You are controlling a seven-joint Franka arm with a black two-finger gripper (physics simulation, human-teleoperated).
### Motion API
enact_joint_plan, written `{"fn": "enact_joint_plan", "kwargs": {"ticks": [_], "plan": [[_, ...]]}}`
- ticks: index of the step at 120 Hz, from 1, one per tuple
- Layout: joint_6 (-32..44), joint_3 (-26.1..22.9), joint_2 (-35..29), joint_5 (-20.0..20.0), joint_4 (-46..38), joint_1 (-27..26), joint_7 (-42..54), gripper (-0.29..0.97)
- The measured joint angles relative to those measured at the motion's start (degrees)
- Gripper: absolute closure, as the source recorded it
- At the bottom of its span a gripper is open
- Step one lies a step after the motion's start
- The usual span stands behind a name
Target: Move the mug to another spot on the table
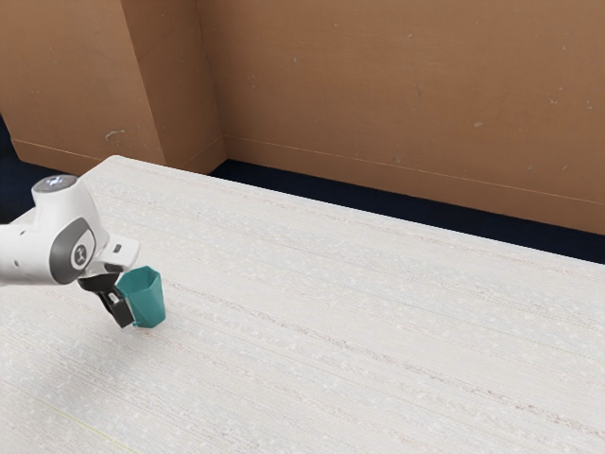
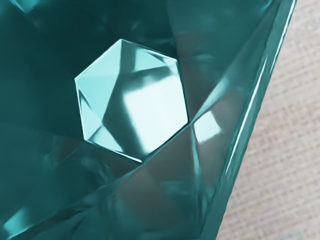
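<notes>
**Exterior view.** White arm (image 1: 52,248) entering from the exterior view's left, held low over a pale, grained bench (image 1: 359,312). Black hand (image 1: 118,303) at the end of the arm, set against the arm-facing side of the teal mug (image 1: 149,295), from the rim down to near the base. Degree of opening not readable here: impossible to tell whether closed on the mug wall or merely alongside it. Mug faceted, narrowing toward the base, roughly upright with its mouth upward. Position: toward the exterior view's left and lower part of the bench, well apart from the far edge. Not clear whether standing on the surface or raised just off it. Brown panelled wall (image 1: 397,85) behind the bench, with a dark strip of floor (image 1: 425,203) between the two.

**Wrist view.** Seen straight down into the mug (image 2: 130,105), directly under the hand. Pale hexagonal floor at the centre, ringed by dark glossy teal facets carrying bright reflections. One straight stretch of rim running diagonally, with a wedge of woven-looking bench surface (image 2: 292,150) beyond it, outside the mug.
</notes>
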Motion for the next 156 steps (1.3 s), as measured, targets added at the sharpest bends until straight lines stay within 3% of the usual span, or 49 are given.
{"fn": "enact_joint_plan", "kwargs": {"ticks": [18, 49, 69, 110, 156], "plan": [[0.77, -0.04, 0.76, -1.10, -0.02, -0.02, 0.14, 0.08], [1.28, 0.04, 0.95, -2.00, -0.05, -0.01, 0.33, 0.45], [1.53, 0.06, 1.02, -2.15, -0.05, -0.03, 0.33, 0.54], [2.53, 0.02, 0.05, -4.60, -0.14, -0.43, 0.13, 0.59], [2.41, -0.17, -2.74, -9.04, 0.09, -5.05, -0.19, 0.63]]}}
